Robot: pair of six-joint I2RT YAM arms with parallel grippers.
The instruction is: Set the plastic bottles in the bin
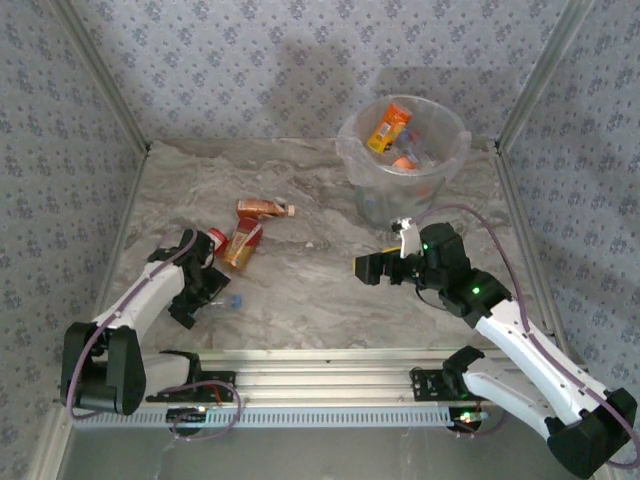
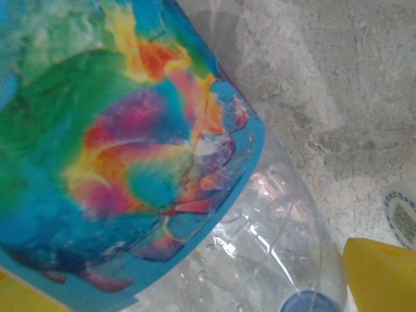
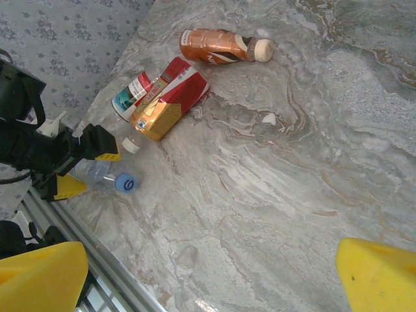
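Note:
A clear plastic bottle [image 2: 260, 247] with a blue, many-coloured label and a blue cap [image 3: 127, 184] lies on the table at the near left. My left gripper [image 1: 205, 290] is open and straddles it, one yellow fingertip [image 2: 380, 273] on each side. Three more things lie just beyond: a brown bottle with a white cap [image 1: 265, 208], a red-and-orange packet [image 1: 243, 245] and a bottle with a green-and-red label [image 3: 133, 96]. The bin [image 1: 452, 160] stands at the far right with several bottles inside. My right gripper [image 1: 385, 252] hangs open and empty over the middle of the table, in front of the bin.
Patterned walls close in the marble table [image 1: 310, 290] on the left, back and right. A metal rail [image 1: 330, 385] runs along the near edge between the arm bases. Bare marble lies under my right gripper [image 3: 208, 276].

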